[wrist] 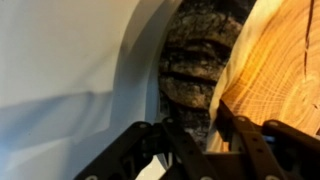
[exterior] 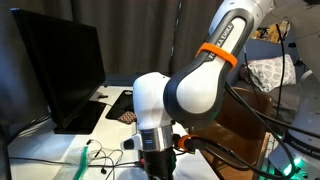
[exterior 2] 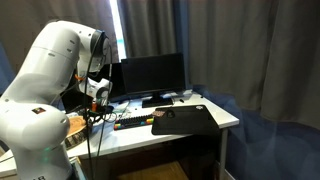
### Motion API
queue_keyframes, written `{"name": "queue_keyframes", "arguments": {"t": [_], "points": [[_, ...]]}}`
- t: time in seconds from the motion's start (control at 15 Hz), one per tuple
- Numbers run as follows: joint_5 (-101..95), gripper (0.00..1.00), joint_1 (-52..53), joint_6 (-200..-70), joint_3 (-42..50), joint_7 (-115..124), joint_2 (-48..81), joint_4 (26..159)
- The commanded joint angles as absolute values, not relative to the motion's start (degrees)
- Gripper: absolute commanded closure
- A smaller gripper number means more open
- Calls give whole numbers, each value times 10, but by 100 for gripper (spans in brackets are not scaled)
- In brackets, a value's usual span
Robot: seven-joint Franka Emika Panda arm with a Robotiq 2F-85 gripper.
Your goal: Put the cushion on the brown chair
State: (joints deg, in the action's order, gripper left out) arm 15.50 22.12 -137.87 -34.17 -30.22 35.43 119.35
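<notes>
Fingers (wrist: 150, 145) of the gripper (wrist: 195, 128) are closing on the dark bark rim of the cushion (wrist: 275, 70), its tan ringed face to the right and a white surface (wrist: 70, 60) close on the left.

An office or lab corner: a white desk (exterior 2: 228, 120) with monitor (exterior 2: 152, 75) and black mat (exterior 2: 186, 121) (dark curtains (exterior 2: 250, 50) behind).

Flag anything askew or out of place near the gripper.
The log-print cushion seems to lie flat, its bark rim on a white surface, not askew. The gripper straddles that rim; whether it grips is unclear.
</notes>
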Motion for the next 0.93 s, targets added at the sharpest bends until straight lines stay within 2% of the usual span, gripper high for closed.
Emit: {"name": "queue_keyframes", "arguments": {"t": [0.0,0.07,0.2,0.33,0.87], "points": [[157,91,199,-1389,-361,-285,328,1214],[158,96,194,-1387,-364,-282,320,1220],[163,100,184,-1384,-369,-269,296,1234],[169,97,174,-1383,-371,-247,253,1259],[249,97,142,-1374,-384,-132,24,1381]]}}
